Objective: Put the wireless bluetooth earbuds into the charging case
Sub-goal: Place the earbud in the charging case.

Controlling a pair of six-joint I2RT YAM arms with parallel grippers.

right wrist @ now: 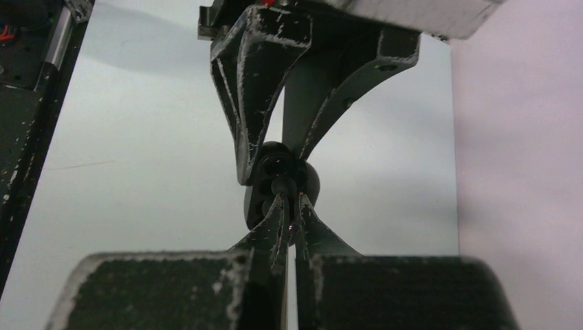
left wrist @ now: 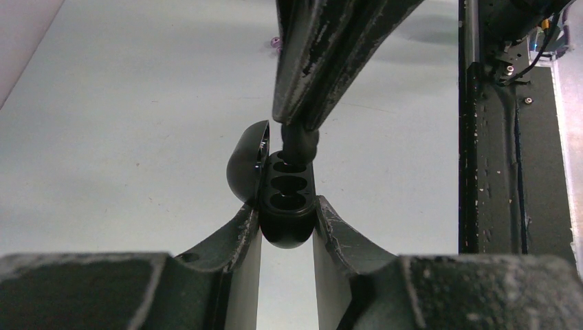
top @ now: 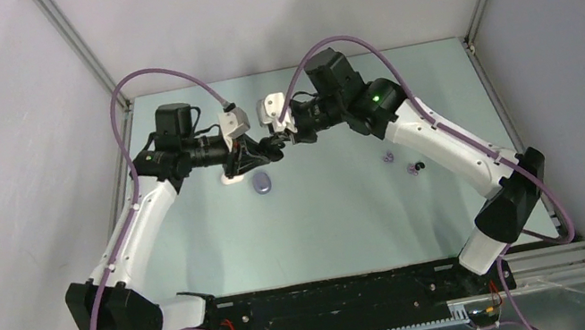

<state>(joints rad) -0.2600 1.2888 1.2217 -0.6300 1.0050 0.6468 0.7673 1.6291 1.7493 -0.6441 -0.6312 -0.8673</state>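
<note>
My left gripper is shut on a black charging case, held off the table with its lid swung open to the left and its sockets showing. From above, my right gripper is shut on a black earbud, whose tip sits at the case's far socket. In the right wrist view the same earbud sticks out between my right gripper tips, against the case. In the top view both grippers, left and right, meet at the table's far middle.
A lavender case lies on the table just below the grippers, and a white object is partly hidden under the left one. Loose purple buds and a black bud lie to the right. A black rail runs along the near edge.
</note>
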